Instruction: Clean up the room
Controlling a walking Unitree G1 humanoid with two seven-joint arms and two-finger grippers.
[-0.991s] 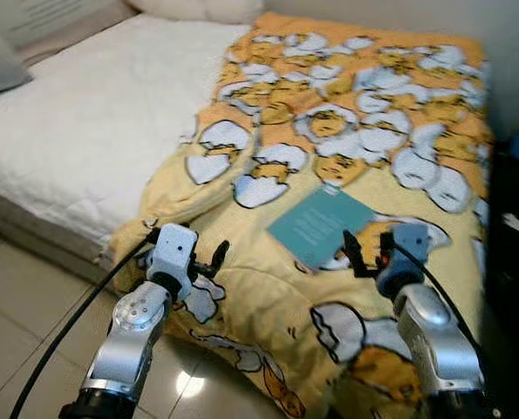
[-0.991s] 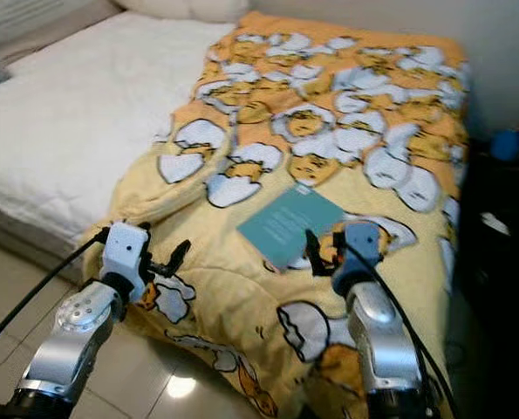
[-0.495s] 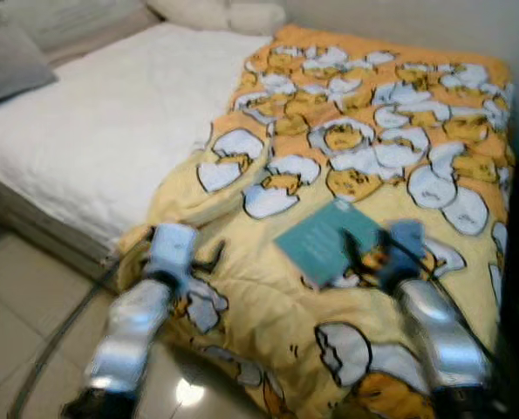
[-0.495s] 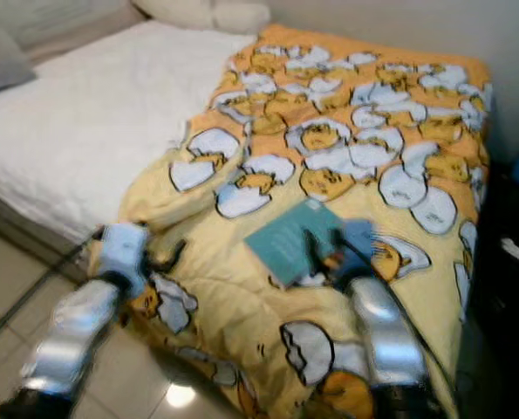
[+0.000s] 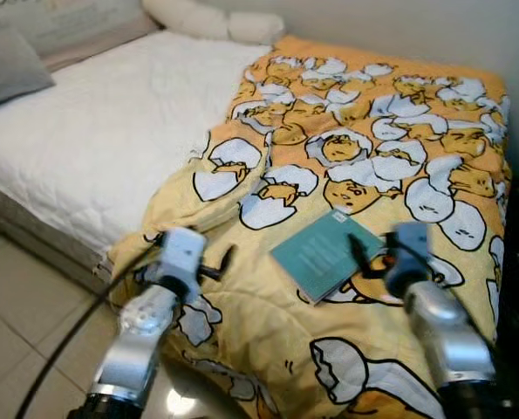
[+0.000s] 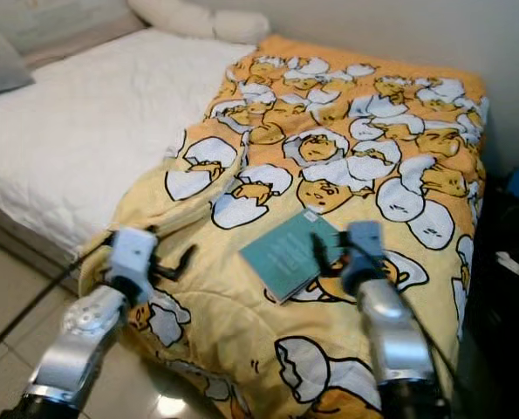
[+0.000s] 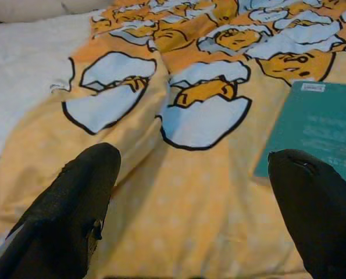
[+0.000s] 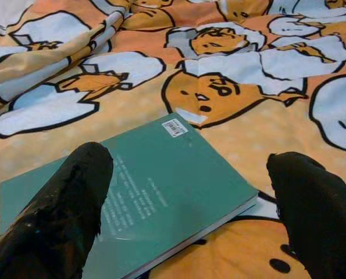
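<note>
While the right end effector [image 8: 184,192] is hovering, fingers apart, a teal book [image 8: 155,192] (back cover up) is lying just beneath on the blanket [image 5: 372,148]; left end effector [image 7: 190,192] also spread.

1. Blanket [image 5: 364,157] covers right half of bed [image 5: 93,140], front edge hanging toward floor [image 5: 15,323].
2. Book [image 5: 322,255] lies on blanket (near front).
3. Right gripper [image 8: 184,192] just above book; left gripper [image 7: 190,192] over blanket, left of book.
4. Pillows [image 5: 211,19] at bed's far end.

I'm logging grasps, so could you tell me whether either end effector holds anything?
Nothing is held. The right end effector hovers open over the teal book; the left end effector is open above the blanket.
</note>
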